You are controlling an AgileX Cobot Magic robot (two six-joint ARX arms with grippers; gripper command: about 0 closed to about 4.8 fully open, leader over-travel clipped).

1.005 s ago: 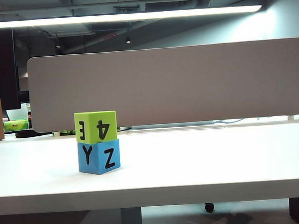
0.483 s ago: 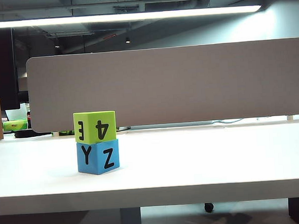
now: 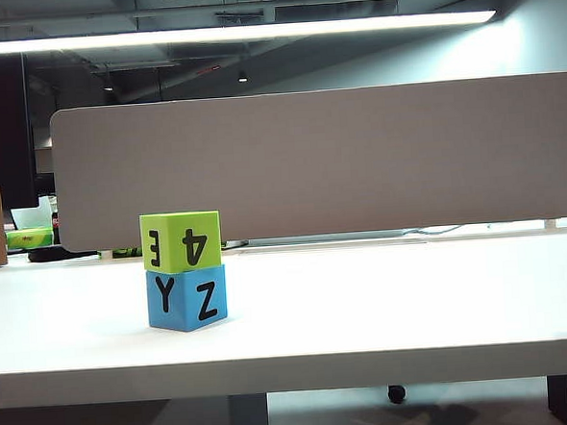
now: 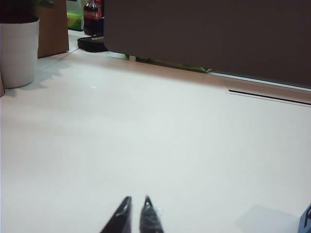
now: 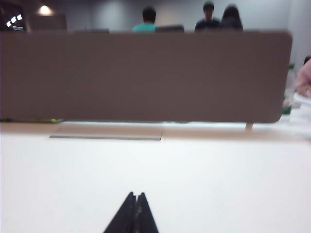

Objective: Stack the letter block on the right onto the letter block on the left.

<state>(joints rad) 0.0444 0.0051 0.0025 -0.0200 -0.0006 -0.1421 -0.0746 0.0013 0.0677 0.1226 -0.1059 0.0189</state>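
White table (image 3: 385,303) across the lower half of the exterior view, grey divider panel (image 3: 319,162) behind it, ceiling strip light (image 3: 234,31) along the top. Left of centre on the table, green block (image 3: 181,241) sitting squarely on top of blue block (image 3: 187,298), faces touching, edges nearly flush; upside-down 4 on the green one, Y and Z on the blue. No arm or gripper anywhere in the exterior view. Left gripper (image 4: 136,213) at the bottom edge of the left wrist view, level and low over bare table, tips narrow with only a thin gap between them, holding nothing. Possibly a corner of the blue block at the far lower right of that view, too cropped to confirm. Right gripper (image 5: 135,213) at the bottom centre of the right wrist view, fingers pressed fully together and empty, pointing toward the divider panel, blurred figures beyond it.
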